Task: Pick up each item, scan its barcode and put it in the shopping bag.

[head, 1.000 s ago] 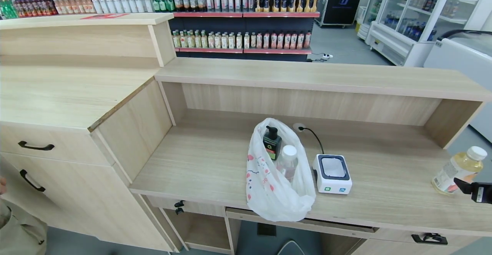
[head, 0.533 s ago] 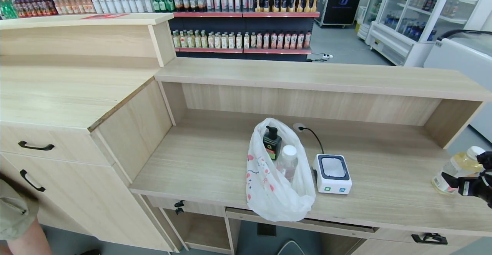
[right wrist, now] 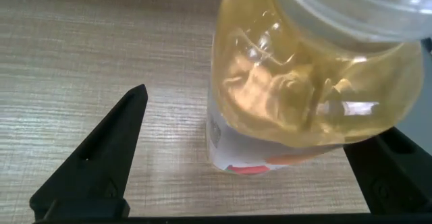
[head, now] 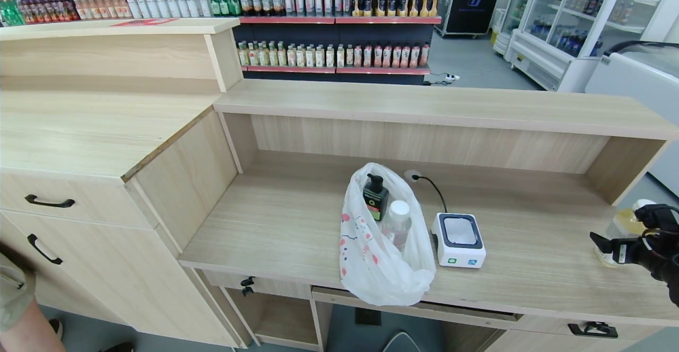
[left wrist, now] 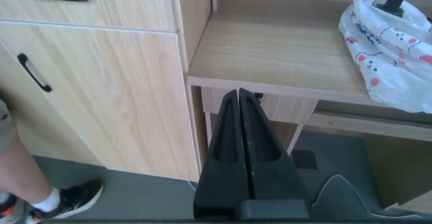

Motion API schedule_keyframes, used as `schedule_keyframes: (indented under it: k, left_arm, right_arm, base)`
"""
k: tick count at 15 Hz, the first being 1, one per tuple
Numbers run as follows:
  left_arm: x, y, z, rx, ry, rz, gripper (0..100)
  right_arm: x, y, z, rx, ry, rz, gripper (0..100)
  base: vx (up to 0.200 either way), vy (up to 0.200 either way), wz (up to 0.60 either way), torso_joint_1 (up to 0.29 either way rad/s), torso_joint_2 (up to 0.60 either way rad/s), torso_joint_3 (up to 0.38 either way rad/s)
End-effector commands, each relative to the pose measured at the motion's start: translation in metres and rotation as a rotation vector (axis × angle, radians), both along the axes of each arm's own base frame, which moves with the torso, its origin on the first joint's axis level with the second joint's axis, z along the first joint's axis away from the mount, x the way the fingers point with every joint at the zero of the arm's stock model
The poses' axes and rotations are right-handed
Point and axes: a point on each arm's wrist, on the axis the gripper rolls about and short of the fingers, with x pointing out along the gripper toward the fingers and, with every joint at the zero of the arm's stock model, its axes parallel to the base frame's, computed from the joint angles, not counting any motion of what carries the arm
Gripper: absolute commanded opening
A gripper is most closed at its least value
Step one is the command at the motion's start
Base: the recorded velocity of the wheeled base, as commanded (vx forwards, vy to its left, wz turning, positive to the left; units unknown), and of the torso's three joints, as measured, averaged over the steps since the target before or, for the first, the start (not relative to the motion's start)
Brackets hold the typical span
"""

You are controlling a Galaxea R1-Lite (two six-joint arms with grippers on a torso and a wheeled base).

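A bottle of yellow drink (head: 621, 226) (right wrist: 304, 82) with a white cap stands upright at the counter's far right. My right gripper (head: 630, 231) (right wrist: 256, 123) is open and straddles it, one finger (right wrist: 101, 156) clearly apart from the bottle's side. The white shopping bag (head: 371, 251) (left wrist: 395, 45) sits mid-counter and holds a black pump bottle (head: 375, 197) and a clear white-capped bottle (head: 398, 220). The white barcode scanner (head: 459, 239) stands just right of the bag. My left gripper (left wrist: 241, 96) is shut, low in front of the counter's left edge.
The wooden counter (head: 286, 225) has a raised back ledge and a side wall at the right behind the bottle. A black cable (head: 435, 187) runs from the scanner to the back. A taller drawer cabinet (head: 79, 203) stands on the left.
My right gripper has moved in from the right edge toward the yellow bottle, and its fingers now sit on either side of it. The bottle has shifted a little; the bag and scanner have stayed put.
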Motion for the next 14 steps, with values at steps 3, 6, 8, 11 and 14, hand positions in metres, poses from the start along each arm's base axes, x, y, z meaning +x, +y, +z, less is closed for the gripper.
schedule_keyframes:
  k: [3,6,8,11,14]
  left_arm:
    - [0.000,0.000,0.000,0.000,0.000,0.000,0]
    - [0.000,0.000,0.000,-0.001,0.000,0.000,0]
    - [0.000,0.000,0.000,0.000,0.000,0.000,0]
    - [0.000,0.000,0.000,0.000,0.000,0.000,0]
    - [0.000,0.000,0.000,0.000,0.000,0.000,0]
  right_arm:
    - [0.007,-0.004,-0.005,-0.006,-0.004,0.004,100]
    - [0.012,-0.007,-0.005,-0.011,-0.014,0.005,100]
    - [0.014,-0.008,-0.010,-0.007,-0.010,0.006,100]
    - [0.018,-0.011,-0.017,-0.005,-0.010,0.009,0]
    - [0.026,-0.018,-0.015,-0.029,-0.037,0.003,0]
  base:
    - [0.000,0.000,0.00,0.000,0.00,0.000]
    - [0.000,0.000,0.00,0.000,0.00,0.000]
    - [0.000,0.000,0.00,0.000,0.00,0.000]
    - [0.000,0.000,0.00,0.000,0.00,0.000]
    - [0.000,0.000,0.00,0.000,0.00,0.000]
